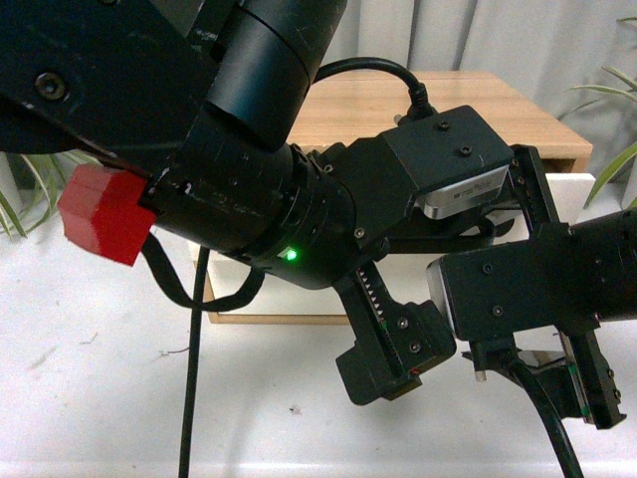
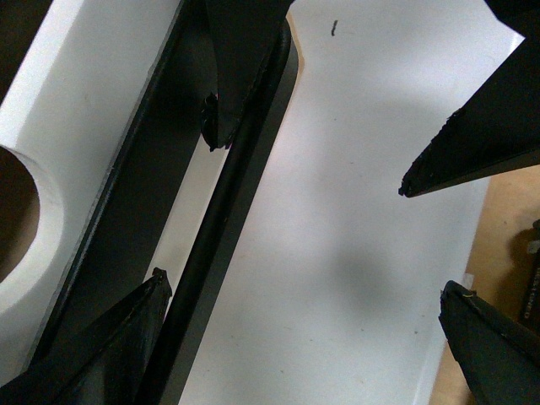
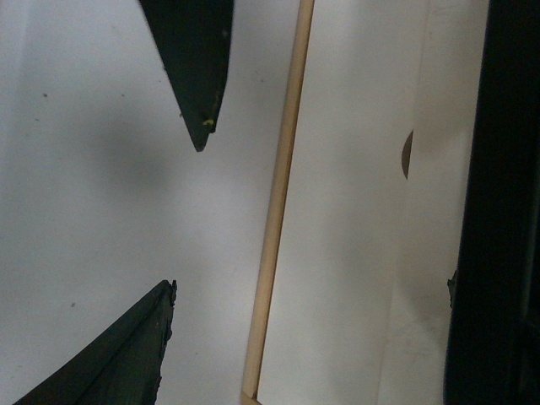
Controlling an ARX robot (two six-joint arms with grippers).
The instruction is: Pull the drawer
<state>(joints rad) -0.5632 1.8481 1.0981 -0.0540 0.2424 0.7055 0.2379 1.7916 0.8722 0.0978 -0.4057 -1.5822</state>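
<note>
The drawer (image 2: 354, 253) fills the left part of the left wrist view, with its white front, long black bar handle (image 2: 211, 253) and semicircular notch (image 2: 17, 211). My left gripper (image 2: 304, 291) is open right at the front. The handle runs just inside one fingertip (image 2: 156, 287), and the other fingertip (image 2: 456, 304) sits over the white floor, near its edge. In the front view both arms hide most of the drawer, leaving only a strip of white front (image 1: 569, 191). My right gripper (image 3: 312, 287) is open beside a light wood edge (image 3: 278, 211) and a white panel, holding nothing.
The wooden cabinet (image 1: 398, 110) stands on a white floor (image 1: 100, 398). Plants flank it at left (image 1: 20, 199) and right (image 1: 617, 100). A red block (image 1: 105, 214) sits on the left arm, and a black cable (image 1: 189, 378) hangs down from it.
</note>
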